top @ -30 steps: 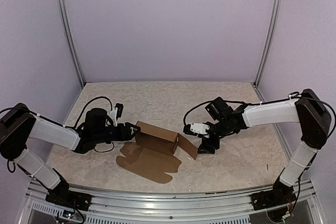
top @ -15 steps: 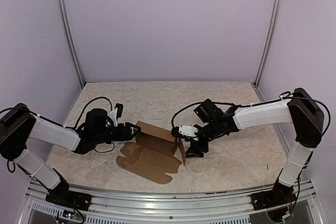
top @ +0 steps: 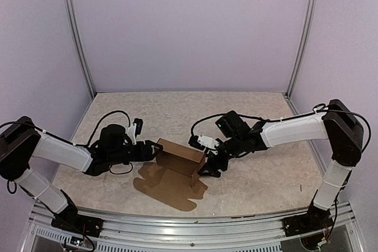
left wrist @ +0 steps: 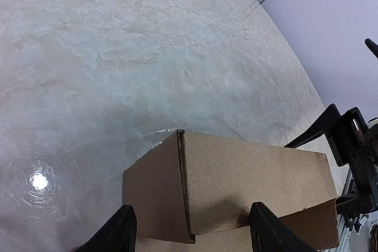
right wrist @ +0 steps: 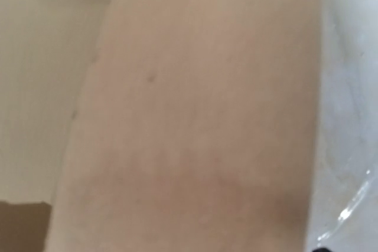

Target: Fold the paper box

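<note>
The box (top: 180, 156) sits on the table (top: 254, 116) a little left of centre and nearer the front edge than the back. Part of it stands up as a long, low brown block running from left to right, and the rest of the sheet lies flat on the table on the near side of that block. You can see rounded tabs along the flat sheet's near edge.

Your left fingers (left wrist: 118, 231) are at the block's left end. In the left wrist view they are spread wide, and the box (left wrist: 248, 187) has its left corner between them. One finger is beside the short end face and the other is against the long side. You cannot tell from these views whether either finger presses on the cardboard.

Your right fingers (top: 211, 166) are down at the block's right end, touching or just beside the cardboard there. The right wrist view is filled with blurred brown cardboard (right wrist: 195, 116) and shows only a strip of table at its right edge. Those fingers are spread, not pinching.

Both arms reach in low from the sides, the left arm (top: 59, 149) from the left and the right arm (top: 295, 127) from the right.
</note>
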Tool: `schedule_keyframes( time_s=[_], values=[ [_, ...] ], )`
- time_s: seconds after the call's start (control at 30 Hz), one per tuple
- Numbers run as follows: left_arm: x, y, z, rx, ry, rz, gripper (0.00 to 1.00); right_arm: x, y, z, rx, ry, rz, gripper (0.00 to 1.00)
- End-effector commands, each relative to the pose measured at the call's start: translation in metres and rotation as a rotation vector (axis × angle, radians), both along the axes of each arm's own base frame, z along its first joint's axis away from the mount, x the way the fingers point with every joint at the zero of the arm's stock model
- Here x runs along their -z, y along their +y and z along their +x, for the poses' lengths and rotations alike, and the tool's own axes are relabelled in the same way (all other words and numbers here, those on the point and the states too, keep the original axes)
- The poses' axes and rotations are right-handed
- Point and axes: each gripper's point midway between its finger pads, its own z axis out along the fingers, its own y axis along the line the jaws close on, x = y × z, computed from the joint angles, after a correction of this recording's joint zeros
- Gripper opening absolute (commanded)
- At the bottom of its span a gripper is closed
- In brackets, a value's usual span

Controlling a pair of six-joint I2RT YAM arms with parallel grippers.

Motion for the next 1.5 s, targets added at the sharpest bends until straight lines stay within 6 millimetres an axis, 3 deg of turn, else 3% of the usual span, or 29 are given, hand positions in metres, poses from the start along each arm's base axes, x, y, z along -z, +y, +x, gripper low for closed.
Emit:
schedule_keyframes(
  time_s=[0.0,0.2,0.33,0.47,0.83,1.03,1.17,1.37,1.47],
  values=[
    [0.005,-0.006,0.000,-0.026,0.025,0.020,0.64,-0.021,0.018,0.012,0.094,0.000,0.087,0.89],
    [0.009,-0.001,-0.003,-0.076,0.047,0.021,0.64,-0.015,0.022,-0.002,0.100,0.007,0.054,0.90],
    [0.011,0.002,-0.003,-0.114,0.061,0.020,0.64,-0.017,0.027,-0.010,0.104,0.032,0.048,1.00],
    [0.013,0.002,-0.003,-0.132,0.058,0.029,0.64,-0.019,0.033,-0.007,0.132,0.051,0.052,1.00],
    [0.017,0.000,-0.017,-0.138,0.072,0.020,0.62,-0.020,0.032,0.027,0.270,-0.044,0.020,1.00],
    [0.015,0.002,-0.027,-0.139,0.062,0.061,0.62,-0.024,0.033,0.031,0.244,-0.098,0.029,0.98],
    [0.008,0.019,-0.038,-0.174,0.071,0.132,0.62,-0.025,0.032,0.029,0.216,-0.117,0.030,0.98],
    [0.032,0.070,-0.061,-0.264,0.210,0.351,0.57,-0.028,0.035,0.025,0.181,-0.110,0.036,0.98],
    [0.043,0.066,-0.076,-0.203,0.267,0.365,0.48,-0.025,0.036,0.023,0.171,-0.097,0.033,0.98]
  ],
)
